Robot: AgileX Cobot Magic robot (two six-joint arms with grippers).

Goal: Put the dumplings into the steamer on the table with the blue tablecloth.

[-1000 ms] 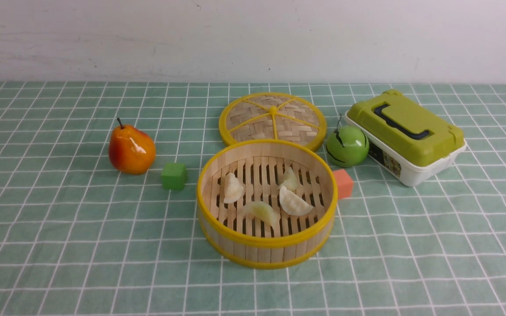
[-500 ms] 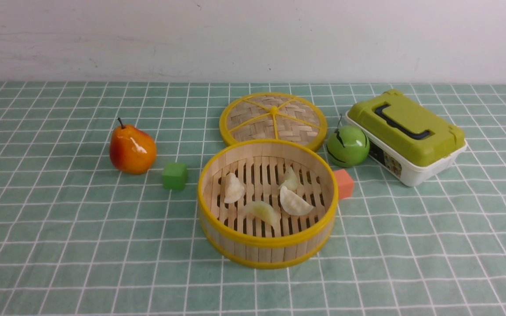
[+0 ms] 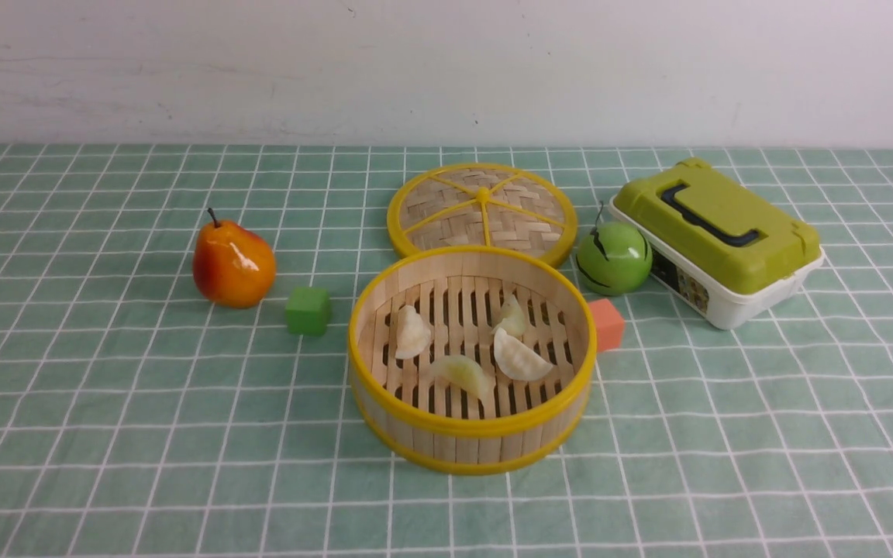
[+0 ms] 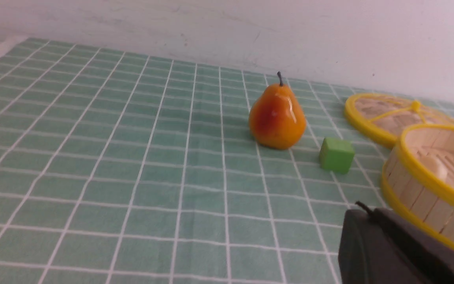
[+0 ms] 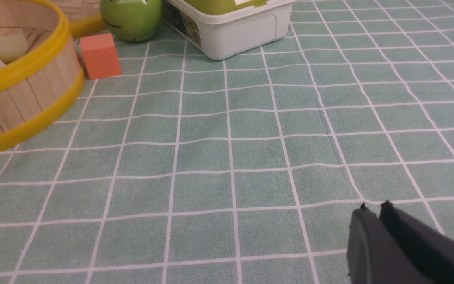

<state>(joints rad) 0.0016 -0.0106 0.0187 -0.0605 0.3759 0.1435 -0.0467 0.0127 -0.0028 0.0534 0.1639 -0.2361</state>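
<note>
Bench (image 3: 105,434) under the blue checked cloth (image 3: 725,434). Steamer (image 3: 471,434) sits mid-bench; all four dumplings (image 3: 520,356) lie on its slatted floor. Lid (image 3: 481,209) flat just behind it. Neither arm shows in the front view. Left gripper (image 4: 363,207) hangs low over the cloth beside the steamer wall, jaws pressed together, holding nothing. Right gripper (image 5: 373,207) hangs low over bare cloth, jaws nearly touching, nothing between them.
</note>
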